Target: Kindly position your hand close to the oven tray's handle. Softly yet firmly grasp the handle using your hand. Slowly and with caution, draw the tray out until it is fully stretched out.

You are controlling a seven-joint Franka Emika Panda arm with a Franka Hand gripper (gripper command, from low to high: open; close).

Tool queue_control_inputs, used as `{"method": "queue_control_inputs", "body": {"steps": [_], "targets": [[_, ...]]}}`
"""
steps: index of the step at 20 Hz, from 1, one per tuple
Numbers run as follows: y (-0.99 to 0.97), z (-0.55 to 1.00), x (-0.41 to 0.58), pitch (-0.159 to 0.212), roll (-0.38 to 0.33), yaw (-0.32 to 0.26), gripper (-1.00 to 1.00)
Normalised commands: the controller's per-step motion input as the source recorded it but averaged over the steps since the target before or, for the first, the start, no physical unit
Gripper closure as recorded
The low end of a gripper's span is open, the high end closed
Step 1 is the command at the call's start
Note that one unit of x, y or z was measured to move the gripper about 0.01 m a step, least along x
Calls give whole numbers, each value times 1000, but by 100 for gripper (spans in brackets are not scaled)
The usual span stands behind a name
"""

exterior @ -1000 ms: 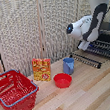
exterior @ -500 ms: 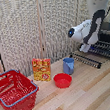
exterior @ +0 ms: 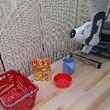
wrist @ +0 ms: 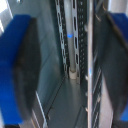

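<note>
On the pale wooden worktop (exterior: 87,94), at about 8 o'clock in the exterior view, stands a red plastic wire-style basket (exterior: 15,92); it looks empty, though its floor is only partly visible. Toward the centre are an orange-and-yellow printed box (exterior: 42,69), a shallow red bowl (exterior: 63,80) with nothing in it, and a blue plastic cup (exterior: 69,65) whose inside is hidden.

At about 3 o'clock the flat dark wire oven tray (exterior: 93,52) juts from the black-and-silver toaster oven (exterior: 109,38), the thin dark edge of the oven's open glass door facing the cup. The white blue-tipped gripper (exterior: 86,49) sits over the tray. In the wrist view its blue fingers (wrist: 22,70) stand apart with the bars (wrist: 75,45) between them, clamped on nothing.

The rack should be stiff, light and rather slick; its handle's middle seems the best hold.
</note>
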Motion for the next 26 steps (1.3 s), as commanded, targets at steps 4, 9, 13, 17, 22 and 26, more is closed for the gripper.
{"method": "queue_control_inputs", "body": {"steps": [4, 9, 13, 17, 22, 26], "targets": [[-164, 34, -84, -1, 0, 1, 100], [-35, 51, -25, 1, 28, -18, 100], [22, 496, 0, 0, 13, -118, 100], [6, 921, -1, 0, -4, -158, 100], [209, 482, 5, -14, -27, -153, 100], [412, 189, 40, -55, -16, -89, 100]]}}
